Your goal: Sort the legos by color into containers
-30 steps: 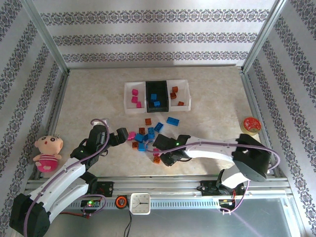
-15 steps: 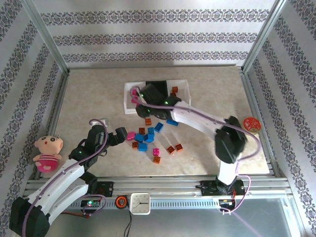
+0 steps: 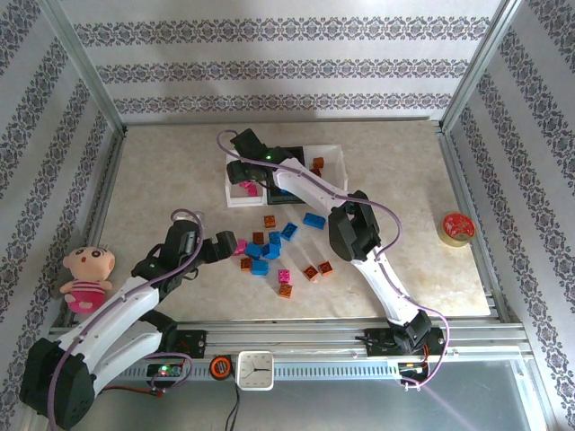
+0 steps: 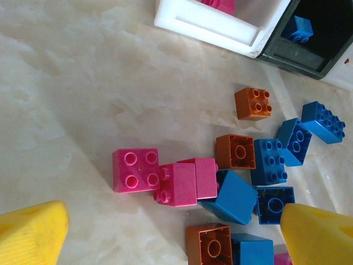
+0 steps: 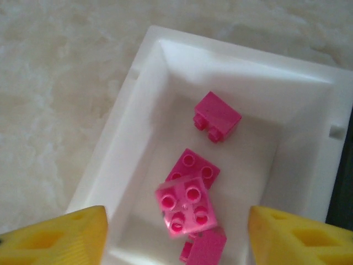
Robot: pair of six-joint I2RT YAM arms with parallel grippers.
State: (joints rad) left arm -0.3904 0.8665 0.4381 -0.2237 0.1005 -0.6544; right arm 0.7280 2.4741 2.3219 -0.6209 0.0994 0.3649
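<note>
Looking down from above, the right gripper (image 3: 244,178) hangs over the left white bin (image 3: 231,199) of the containers (image 3: 340,151) at the worktop's far middle. The left gripper (image 3: 225,248) waits beside the loose legos (image 3: 274,241) nearer the front edge.

From the left wrist, its fingertips (image 4: 33,234) stand wide apart and hold nothing. A lone pink square (image 4: 135,170) lies ahead, touching a second pink piece, with blue and orange ones crowded to the right. Centring on that square and keeping the right finger off the blue bricks looks wisest.

From the right wrist, the jaws are spread. A pale pink brick (image 5: 185,212) is falling above others in the bin, touching neither finger. Rising straight should avoid the rim.
</note>
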